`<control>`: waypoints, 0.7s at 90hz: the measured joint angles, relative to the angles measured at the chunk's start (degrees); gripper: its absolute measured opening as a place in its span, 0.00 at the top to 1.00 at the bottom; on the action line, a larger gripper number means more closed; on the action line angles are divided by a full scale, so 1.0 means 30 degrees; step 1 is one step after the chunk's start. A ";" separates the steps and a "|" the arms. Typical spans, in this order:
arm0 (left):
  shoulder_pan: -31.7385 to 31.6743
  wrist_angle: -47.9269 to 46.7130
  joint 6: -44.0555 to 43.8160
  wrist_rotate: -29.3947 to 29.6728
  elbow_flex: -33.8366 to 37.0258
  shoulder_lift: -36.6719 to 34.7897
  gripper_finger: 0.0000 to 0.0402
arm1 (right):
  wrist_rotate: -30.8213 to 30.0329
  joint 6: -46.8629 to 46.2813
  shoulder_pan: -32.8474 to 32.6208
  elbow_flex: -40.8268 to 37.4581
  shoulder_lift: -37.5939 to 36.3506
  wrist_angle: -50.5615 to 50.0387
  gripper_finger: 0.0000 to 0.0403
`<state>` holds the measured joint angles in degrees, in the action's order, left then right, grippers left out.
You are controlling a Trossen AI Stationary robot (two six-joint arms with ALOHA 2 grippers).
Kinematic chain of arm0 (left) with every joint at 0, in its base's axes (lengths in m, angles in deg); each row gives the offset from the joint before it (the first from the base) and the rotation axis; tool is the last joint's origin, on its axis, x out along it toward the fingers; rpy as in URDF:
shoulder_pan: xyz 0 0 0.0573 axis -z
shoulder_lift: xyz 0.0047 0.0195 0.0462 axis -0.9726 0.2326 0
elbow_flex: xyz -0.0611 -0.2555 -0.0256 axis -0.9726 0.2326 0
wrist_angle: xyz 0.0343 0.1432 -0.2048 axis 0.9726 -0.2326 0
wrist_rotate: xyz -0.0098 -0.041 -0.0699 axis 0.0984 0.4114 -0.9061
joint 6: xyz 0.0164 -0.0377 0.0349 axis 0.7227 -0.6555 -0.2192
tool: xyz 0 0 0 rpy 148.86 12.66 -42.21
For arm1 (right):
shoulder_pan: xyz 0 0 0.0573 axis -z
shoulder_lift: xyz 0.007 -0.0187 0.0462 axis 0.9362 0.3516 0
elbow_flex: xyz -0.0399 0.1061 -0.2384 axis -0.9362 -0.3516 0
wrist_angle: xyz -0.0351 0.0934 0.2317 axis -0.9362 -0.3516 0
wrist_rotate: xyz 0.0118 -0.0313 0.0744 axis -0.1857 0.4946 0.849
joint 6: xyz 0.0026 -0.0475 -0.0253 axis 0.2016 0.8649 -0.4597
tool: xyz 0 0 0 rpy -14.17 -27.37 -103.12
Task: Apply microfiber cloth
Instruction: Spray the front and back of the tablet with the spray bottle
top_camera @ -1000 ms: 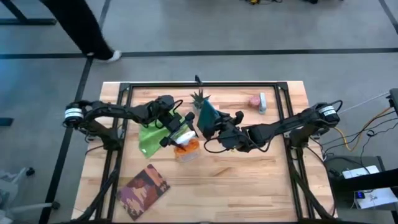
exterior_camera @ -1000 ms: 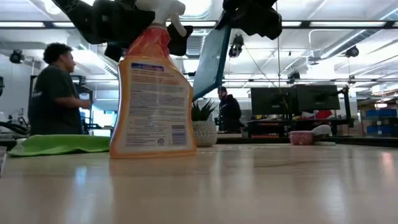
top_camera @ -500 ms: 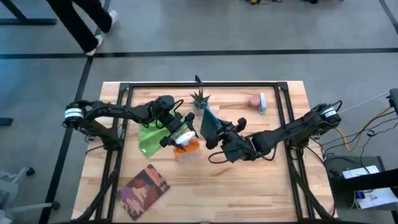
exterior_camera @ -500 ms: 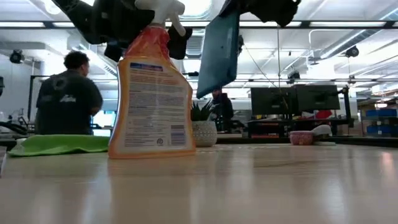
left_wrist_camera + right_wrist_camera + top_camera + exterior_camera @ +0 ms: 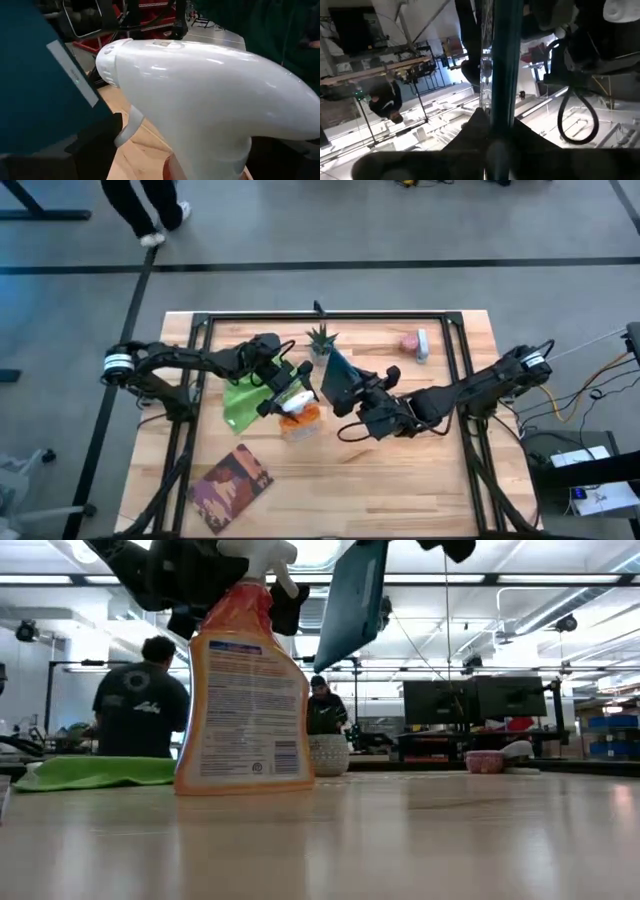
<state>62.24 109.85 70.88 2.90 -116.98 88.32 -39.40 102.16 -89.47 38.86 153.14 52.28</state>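
Left claw (image 5: pixel 283 395) apparently clamped on orange spray bottle (image 5: pixel 246 690) at frame centre; right claw (image 5: pixel 350 395) gripped tilted dark tablet (image 5: pixel 352 600); microfiber cloth (image 5: pixel 240 402) flat on worktop (image 5: pixel 400 470), centre-left.

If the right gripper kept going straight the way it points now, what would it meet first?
Perhaps the potted plant. The right gripper, shut on the raised tablet, points toward the back of the table, past the left gripper and the bottle. Heights are unclear, so the tablet might pass above.

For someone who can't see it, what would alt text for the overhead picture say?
Seen from above, the left gripper is at an orange spray bottle beside a lime-green microfiber cloth, while the right gripper holds a dark tablet raised above the wooden table.
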 joint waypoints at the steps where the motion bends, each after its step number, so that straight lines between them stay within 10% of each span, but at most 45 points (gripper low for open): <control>1: 0.0000 0.0000 -0.0002 0.0000 0.0000 0.0000 0.14 | 0.0003 -0.0001 0.0002 0.0014 0.0002 -0.0009 0.99; 41: 0.0015 0.0001 -0.0334 -0.0062 0.0000 -0.0036 0.57 | 0.0101 -0.0237 -0.0098 0.0064 0.0017 -0.0103 0.99; 63: -0.0053 -0.0120 -0.1468 0.1902 -0.0036 -0.0077 0.63 | -0.0028 -0.0550 -0.0117 0.0167 0.0024 -0.0077 0.99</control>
<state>62.09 109.49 66.47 8.60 -117.09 88.09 -39.48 100.51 -89.82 39.36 153.21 52.05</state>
